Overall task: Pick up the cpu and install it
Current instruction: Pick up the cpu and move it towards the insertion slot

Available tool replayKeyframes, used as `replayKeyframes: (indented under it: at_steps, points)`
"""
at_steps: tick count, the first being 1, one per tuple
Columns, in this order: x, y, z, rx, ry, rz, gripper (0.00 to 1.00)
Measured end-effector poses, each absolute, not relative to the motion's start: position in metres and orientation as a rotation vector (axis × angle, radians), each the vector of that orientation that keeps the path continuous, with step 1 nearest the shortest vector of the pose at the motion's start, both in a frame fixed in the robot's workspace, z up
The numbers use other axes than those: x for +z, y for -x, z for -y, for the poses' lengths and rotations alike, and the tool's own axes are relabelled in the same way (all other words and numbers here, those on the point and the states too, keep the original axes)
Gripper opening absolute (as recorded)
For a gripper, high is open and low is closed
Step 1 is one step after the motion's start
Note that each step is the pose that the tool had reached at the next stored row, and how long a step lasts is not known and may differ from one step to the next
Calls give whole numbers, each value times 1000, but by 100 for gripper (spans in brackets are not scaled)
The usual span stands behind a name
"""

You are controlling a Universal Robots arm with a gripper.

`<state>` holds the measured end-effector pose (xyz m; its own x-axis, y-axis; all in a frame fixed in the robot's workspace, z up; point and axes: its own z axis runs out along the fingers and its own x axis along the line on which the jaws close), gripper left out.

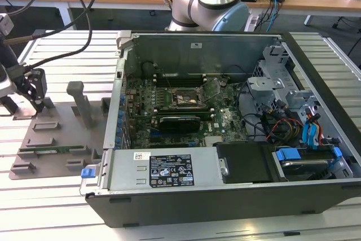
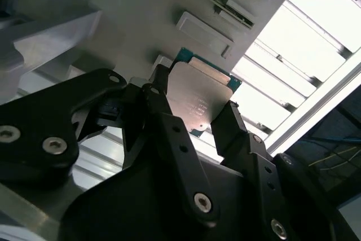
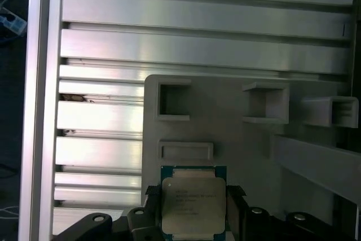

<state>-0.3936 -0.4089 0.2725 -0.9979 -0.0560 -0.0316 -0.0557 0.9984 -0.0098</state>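
Both wrist views close on cpu (image 3: pixel 193 204)

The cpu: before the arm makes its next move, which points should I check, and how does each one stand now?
1. Gripper centred on the cpu: ok, the chip sits midway in both wrist views.
2. Fingers closed on the cpu: ok, they appear to touch its two opposite edges.
3. Cpu lifted off the grey tray: cannot tell.
4. Cpu level in the grip: cannot tell.
5. Socket open to receive it: ok, its metal frame looks raised in the exterior view.
6. Cpu's corner mark matched to the socket: cannot tell.
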Motion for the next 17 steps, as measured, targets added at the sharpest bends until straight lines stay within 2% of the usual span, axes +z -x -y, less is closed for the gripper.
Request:
replayKeyframes:
  at_steps: [17]
  points:
    - [301, 394, 408, -15, 87, -3108, 55]
